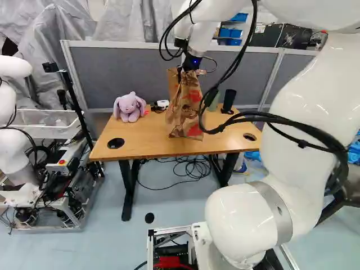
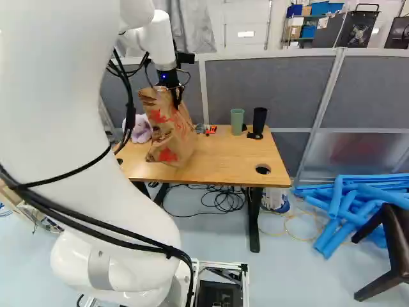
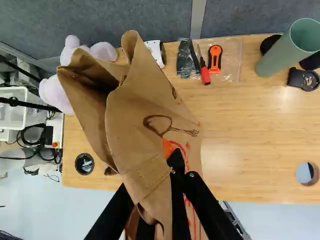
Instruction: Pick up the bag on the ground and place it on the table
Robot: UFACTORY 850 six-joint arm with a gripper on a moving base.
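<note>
Gripper: clamped on paper bag near its top | bag: tilted, over desk, bottom contact unclear | risk: early release may drop or topple it, perhaps over the near edge; sideways swing could knock plush rabbit.

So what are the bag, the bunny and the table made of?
The bag looks like dull brown paper, because it has stiff folds and creases. The bunny seems to be soft plush cloth, with floppy ears and a stuffed shape. The table has a smooth, slightly shiny top with wood grain, maybe real wood, maybe just a wood look.
</note>
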